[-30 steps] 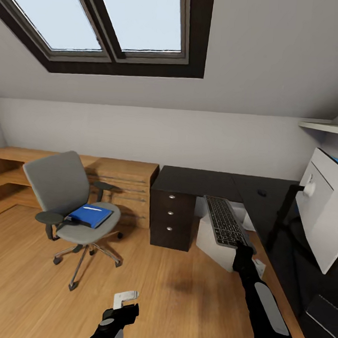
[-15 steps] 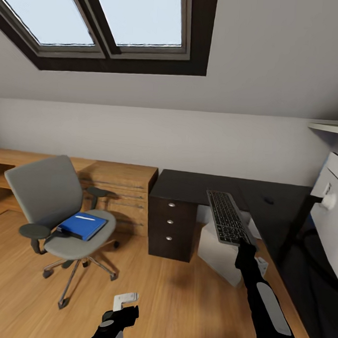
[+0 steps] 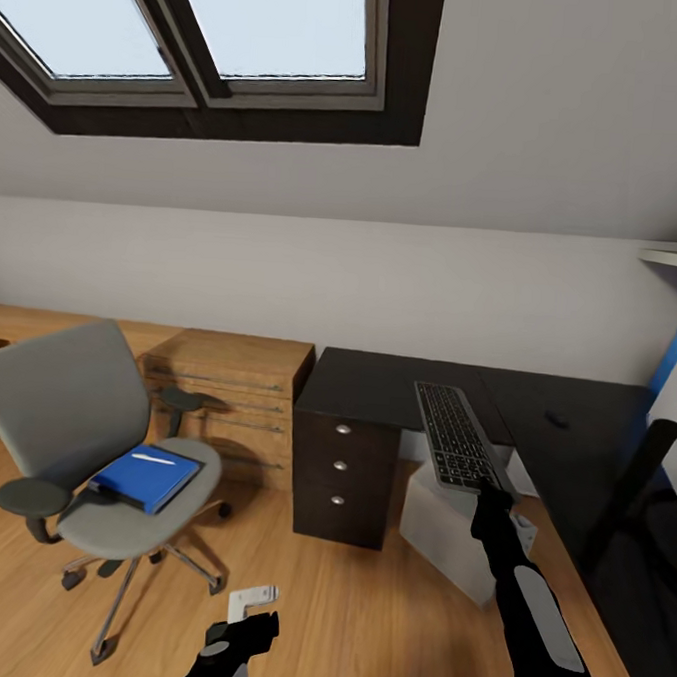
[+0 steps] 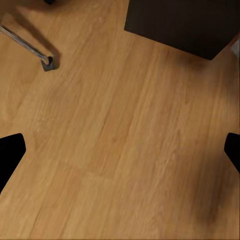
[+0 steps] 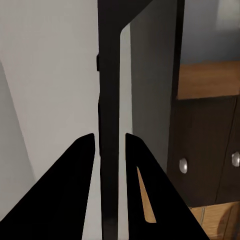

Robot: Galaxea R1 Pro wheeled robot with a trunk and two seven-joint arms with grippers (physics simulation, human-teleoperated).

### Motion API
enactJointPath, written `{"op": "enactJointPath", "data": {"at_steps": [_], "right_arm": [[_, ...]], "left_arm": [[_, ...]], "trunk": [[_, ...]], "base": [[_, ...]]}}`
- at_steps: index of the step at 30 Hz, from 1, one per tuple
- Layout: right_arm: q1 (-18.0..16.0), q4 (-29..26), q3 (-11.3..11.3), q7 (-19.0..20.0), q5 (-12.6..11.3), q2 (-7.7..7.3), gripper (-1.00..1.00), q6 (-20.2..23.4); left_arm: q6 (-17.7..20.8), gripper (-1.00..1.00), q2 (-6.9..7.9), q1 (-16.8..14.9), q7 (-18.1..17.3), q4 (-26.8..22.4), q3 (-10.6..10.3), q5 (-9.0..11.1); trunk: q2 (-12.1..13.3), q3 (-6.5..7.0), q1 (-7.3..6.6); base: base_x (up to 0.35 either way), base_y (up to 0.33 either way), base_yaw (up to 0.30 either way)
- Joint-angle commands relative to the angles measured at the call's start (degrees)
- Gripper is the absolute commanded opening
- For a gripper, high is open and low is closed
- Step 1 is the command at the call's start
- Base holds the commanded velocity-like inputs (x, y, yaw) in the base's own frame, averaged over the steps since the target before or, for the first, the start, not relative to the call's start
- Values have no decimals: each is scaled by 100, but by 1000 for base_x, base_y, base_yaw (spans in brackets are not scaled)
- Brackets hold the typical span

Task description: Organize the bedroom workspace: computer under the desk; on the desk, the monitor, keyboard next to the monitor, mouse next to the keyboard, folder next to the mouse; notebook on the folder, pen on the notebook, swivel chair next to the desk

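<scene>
My right gripper (image 3: pixel 489 489) is shut on the near end of the black keyboard (image 3: pixel 454 435), held up with its far end over the black desk (image 3: pixel 376 376). In the right wrist view, the keyboard's thin edge (image 5: pixel 110 115) runs between the two fingers of that gripper (image 5: pixel 109 150). The tiny mouse (image 3: pixel 557 420) lies on the desk top. The light grey computer (image 3: pixel 455 534) stands on the floor below the desk. At left, the grey swivel chair (image 3: pixel 59 407) carries the blue folder (image 3: pixel 142 477) with the white pen (image 3: pixel 153 457) on it. My left gripper (image 3: pixel 250 604) hangs open over the floor.
The desk's dark three-drawer unit (image 3: pixel 341 469) stands between the chair and the computer. Low light-wood cabinets (image 3: pixel 230 392) line the back wall. A black upright shape (image 3: pixel 643 467) and a blue panel (image 3: pixel 676 359) sit at the far right. The left wrist view shows a chair caster (image 4: pixel 47 62).
The whole view has shifted, so the camera moved: the chair now sits further left and the white unit at right has mostly left the picture. The right gripper still holds the keyboard.
</scene>
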Motion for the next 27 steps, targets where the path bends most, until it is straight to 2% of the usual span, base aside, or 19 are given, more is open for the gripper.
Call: {"op": "enactJointPath", "data": {"at_steps": [1,4,6,7,8,10,11,12,15,19,20,27], "right_arm": [[-4,-2,-7,35,-67,4,-100,-3],[-4,0,-7,31,-66,3,-100,-3],[-4,10,-7,31,-66,3,-100,3],[-4,43,-7,30,-68,5,-100,3],[-4,101,-10,30,-72,9,-100,-5],[-4,136,-14,30,-69,11,-100,-12],[-4,148,-10,35,-67,10,-100,-13],[-4,151,-9,36,-67,8,-100,-15],[-4,155,-7,39,-66,5,-100,-16],[-4,156,-12,39,-66,4,-100,-13],[-4,157,-15,39,-66,3,-100,-12],[-4,157,-14,73,-66,3,-100,-13]], "left_arm": [[-91,100,2,-2,50,15,-38,49],[-657,100,-3,-2,37,57,-52,48],[-818,100,-11,-2,35,52,-105,48],[-881,100,-30,-2,34,-4,-194,51],[-893,100,-34,5,38,-403,-403,62],[-438,100,-34,135,51,-1318,-543,70],[246,100,-34,356,55,-2150,-583,77],[530,100,-34,459,56,-2542,-593,81],[914,100,-34,711,58,-3163,-605,109],[1043,100,-34,837,58,-3297,-609,224],[1085,100,29,881,58,-3176,-607,283],[1104,100,94,898,58,-3086,-611,302]], "trunk": [[-3,-6,3],[-3,-6,3],[-3,-6,3],[-3,-6,3],[-3,-6,3],[-3,-6,3],[-3,-6,3],[-3,-6,3],[-3,-6,3],[-3,-6,3],[-3,-6,3],[-3,-6,3]], "base": [[330,0,0],[329,0,0],[330,0,0],[329,0,0],[329,0,0],[330,0,0],[330,0,0],[330,0,0],[330,0,0],[330,0,0],[329,0,0],[330,0,0]]}}
